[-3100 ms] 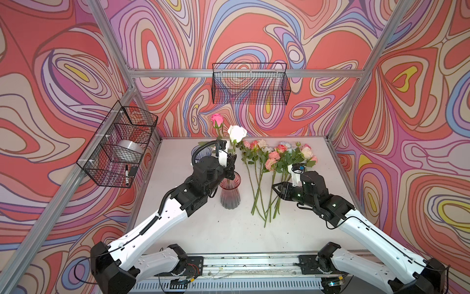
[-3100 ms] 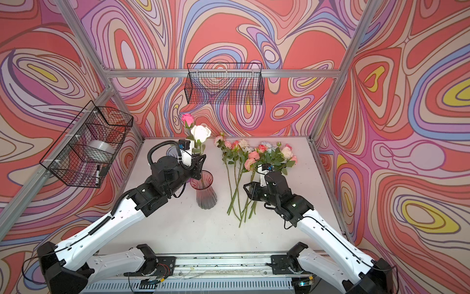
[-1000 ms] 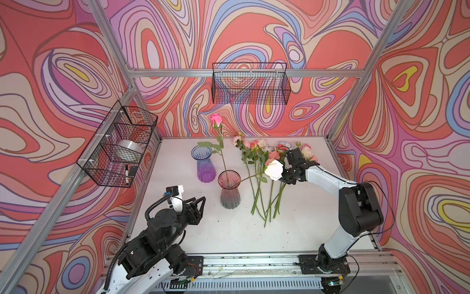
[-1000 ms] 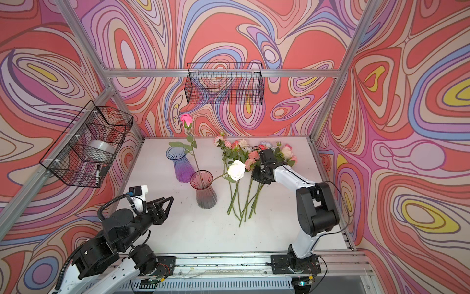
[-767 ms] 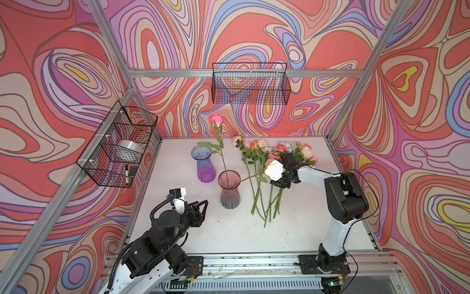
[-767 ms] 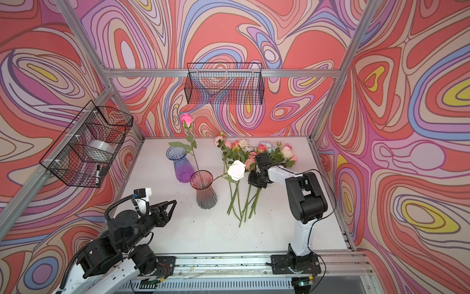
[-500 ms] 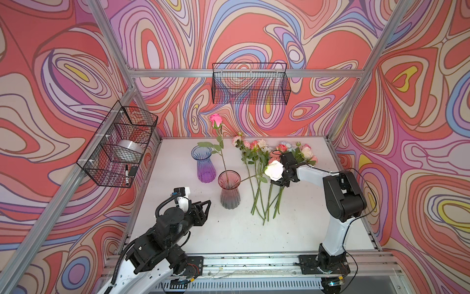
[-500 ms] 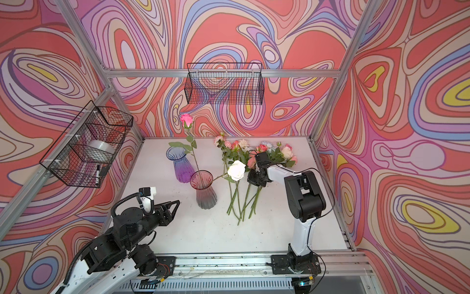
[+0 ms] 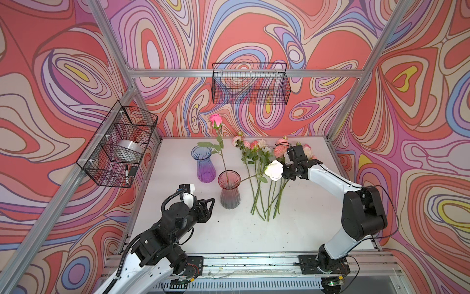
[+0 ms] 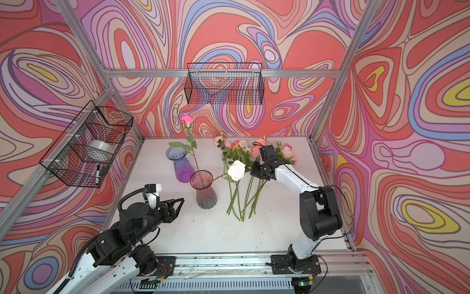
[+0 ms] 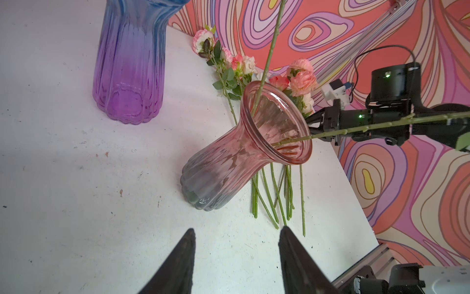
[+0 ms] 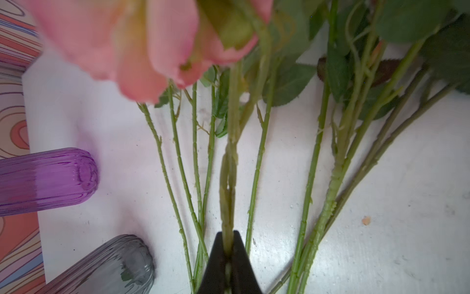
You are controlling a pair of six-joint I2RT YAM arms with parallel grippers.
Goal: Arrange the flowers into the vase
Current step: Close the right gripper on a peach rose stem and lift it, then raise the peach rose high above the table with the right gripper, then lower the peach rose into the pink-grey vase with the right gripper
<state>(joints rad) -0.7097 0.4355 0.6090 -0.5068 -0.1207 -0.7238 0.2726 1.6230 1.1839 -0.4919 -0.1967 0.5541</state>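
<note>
- Two of the flowers stand in the pink vase (image 9: 229, 189): a pink rose (image 9: 215, 119) upright, and a white rose (image 9: 274, 170) leaning low over the rim.
- The loose flowers (image 9: 259, 201) lie on the table (image 9: 292, 229) just beside it.
- We see the right gripper (image 12: 228, 238) pinched tight on one green stem (image 12: 229, 178) below a pink head, we judge to lift it clear.
- The left gripper (image 11: 237, 229) hangs empty, jaws apart, near the vase, perhaps to steady it.

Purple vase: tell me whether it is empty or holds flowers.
Empty. No stem shows inside the purple vase; the pink rose and the white rose both have their stems in the pink vase.
</note>
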